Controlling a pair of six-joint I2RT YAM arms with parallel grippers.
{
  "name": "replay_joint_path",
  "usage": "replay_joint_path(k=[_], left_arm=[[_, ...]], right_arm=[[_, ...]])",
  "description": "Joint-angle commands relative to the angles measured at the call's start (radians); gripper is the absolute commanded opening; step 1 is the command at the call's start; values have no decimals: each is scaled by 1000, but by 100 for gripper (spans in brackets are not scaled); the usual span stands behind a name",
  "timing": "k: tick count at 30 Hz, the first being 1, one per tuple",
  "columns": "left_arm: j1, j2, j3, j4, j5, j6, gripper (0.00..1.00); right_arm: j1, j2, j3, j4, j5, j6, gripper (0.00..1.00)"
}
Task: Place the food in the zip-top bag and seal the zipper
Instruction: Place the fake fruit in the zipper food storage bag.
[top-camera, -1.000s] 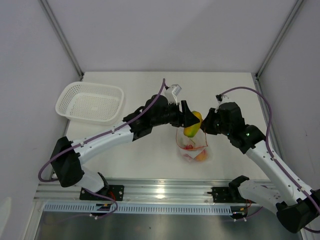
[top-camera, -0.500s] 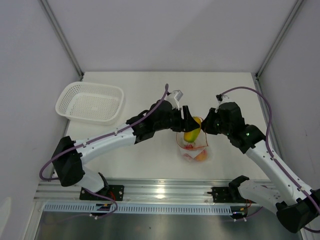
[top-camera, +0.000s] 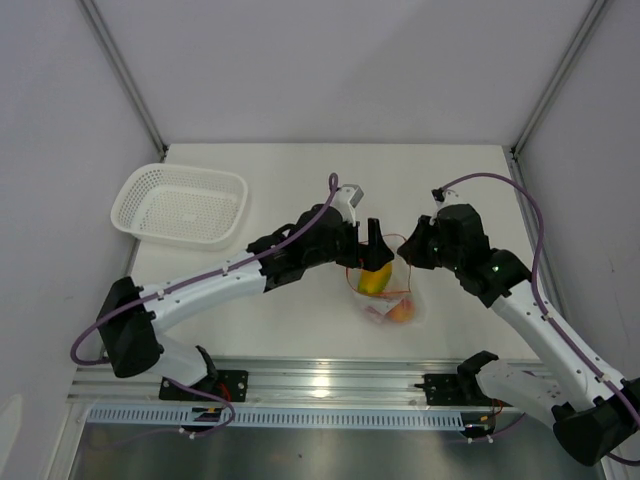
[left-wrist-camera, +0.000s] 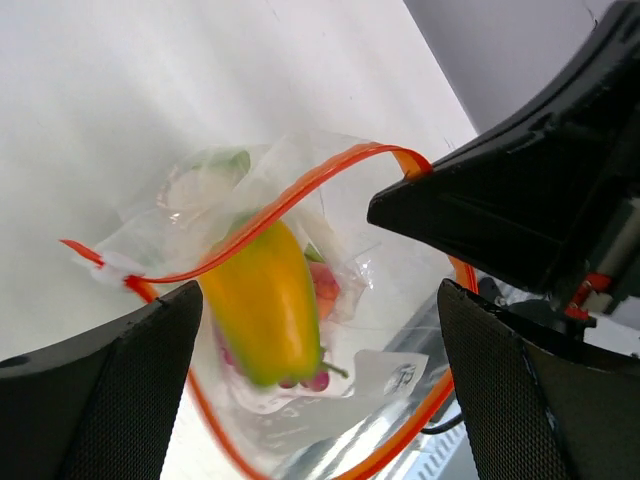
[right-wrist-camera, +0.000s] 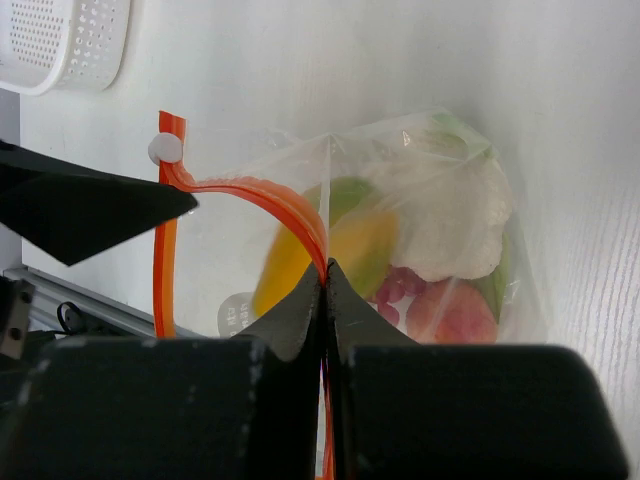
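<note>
The clear zip-top bag (top-camera: 398, 303) lies between my arms, mouth held up. The yellow-orange mango (top-camera: 374, 281) is inside its mouth, blurred in the left wrist view (left-wrist-camera: 265, 305). My left gripper (top-camera: 372, 253) is open and empty just above the mango (left-wrist-camera: 318, 330). My right gripper (top-camera: 410, 252) is shut on the red-orange zipper strip (right-wrist-camera: 290, 205), pinching it (right-wrist-camera: 325, 268). The zipper (left-wrist-camera: 300, 190) stands open in a loop. Inside the bag are red grapes (right-wrist-camera: 400, 285), a red-orange round fruit (right-wrist-camera: 455, 322) and a white-and-green vegetable piece (right-wrist-camera: 452, 225).
A white mesh basket (top-camera: 180, 205) stands at the back left and shows at the top left of the right wrist view (right-wrist-camera: 55, 40). The metal rail (top-camera: 330, 380) runs along the near table edge.
My left gripper came down to the bag's mouth and opened. The mango left its fingers and dropped into the bag. The right gripper kept its hold on the zipper.
</note>
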Motion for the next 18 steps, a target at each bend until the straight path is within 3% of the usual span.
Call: replay_joint_path(k=[1,4,7,9,11,15,16,18], left_arm=[[-5,-104,39,12,-36,230,100],[0,-158,66,-5,-104,381,100],[27,-231,57,-13,-200,461,100],[85,-265,30,-11,-187,481,99],[136,-274,4,-6,-113,496,100],[278,-255,-70,67,213,507,98],[297,-250,-131,99,256,510,96],[344,-229,-158,157,388,509,78]], right_arm=[[3,-6,50,7,9,-21,0],[3,-11,58,-13,3,-35,0],[3,-14,69,-29,-3,-49,0],[3,-17,73,-34,-15,-55,0],[4,-14,75,-34,-26,-61,0],[-12,-8,75,-28,-99,-81,0],[-18,-7,75,-26,-142,-87,0],[-35,0,76,-23,-175,-105,0]])
